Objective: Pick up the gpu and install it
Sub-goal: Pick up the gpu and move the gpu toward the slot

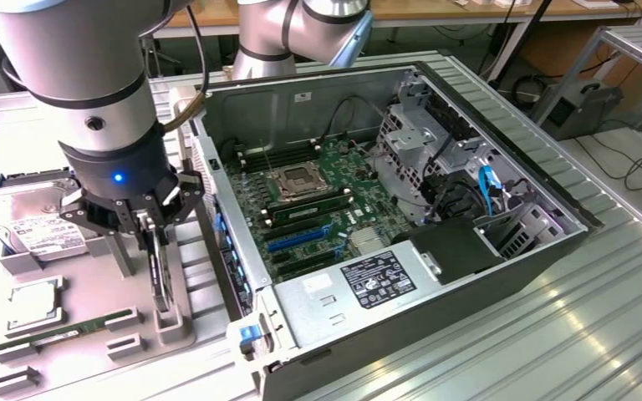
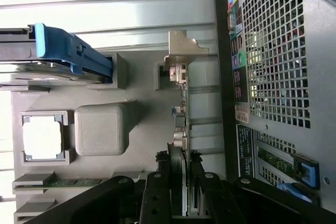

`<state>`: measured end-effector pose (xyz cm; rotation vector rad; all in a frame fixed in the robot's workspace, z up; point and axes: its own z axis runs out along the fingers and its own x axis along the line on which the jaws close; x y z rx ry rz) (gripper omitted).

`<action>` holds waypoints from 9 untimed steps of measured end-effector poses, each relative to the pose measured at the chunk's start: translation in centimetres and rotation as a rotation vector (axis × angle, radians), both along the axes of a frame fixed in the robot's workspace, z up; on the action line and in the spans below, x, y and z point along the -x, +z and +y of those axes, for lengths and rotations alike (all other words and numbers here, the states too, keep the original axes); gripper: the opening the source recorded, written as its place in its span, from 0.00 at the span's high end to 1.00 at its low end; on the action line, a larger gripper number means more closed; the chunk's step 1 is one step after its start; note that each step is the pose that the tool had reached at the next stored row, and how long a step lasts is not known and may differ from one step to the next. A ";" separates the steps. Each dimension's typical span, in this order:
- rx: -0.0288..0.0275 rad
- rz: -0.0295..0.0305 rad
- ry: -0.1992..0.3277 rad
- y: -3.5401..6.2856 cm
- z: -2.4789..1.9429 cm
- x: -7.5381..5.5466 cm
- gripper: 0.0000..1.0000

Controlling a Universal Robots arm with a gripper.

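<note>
Black pincer point(image 2: 181, 179) grips, jaws half closed, the slim black silver-bracketed gpu point(image 2: 180, 129) standing edgewise in the grey plastic tray point(image 2: 142, 108).

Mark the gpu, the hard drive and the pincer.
gpu point(image 2: 184, 51): wrist view, on its silver end bracket.
hard drive point(image 1: 26, 225): exterior view, on its labelled top face.
pincer point(image 2: 181, 163): wrist view, midway between its fingertips.

Slim black gpu point(image 1: 161, 276) (upright, on edge)
</note>
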<state>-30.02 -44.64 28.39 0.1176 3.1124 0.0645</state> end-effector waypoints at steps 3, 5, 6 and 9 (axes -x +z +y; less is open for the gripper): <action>0.0000 -0.0001 0.000 0.04 0.00 0.0 0.74; 0.0000 -0.0001 0.000 0.08 0.00 0.0 0.74; -0.0001 -0.0001 0.000 0.09 0.00 0.0 0.74; 0.0000 0.0000 0.000 0.57 0.00 0.0 0.74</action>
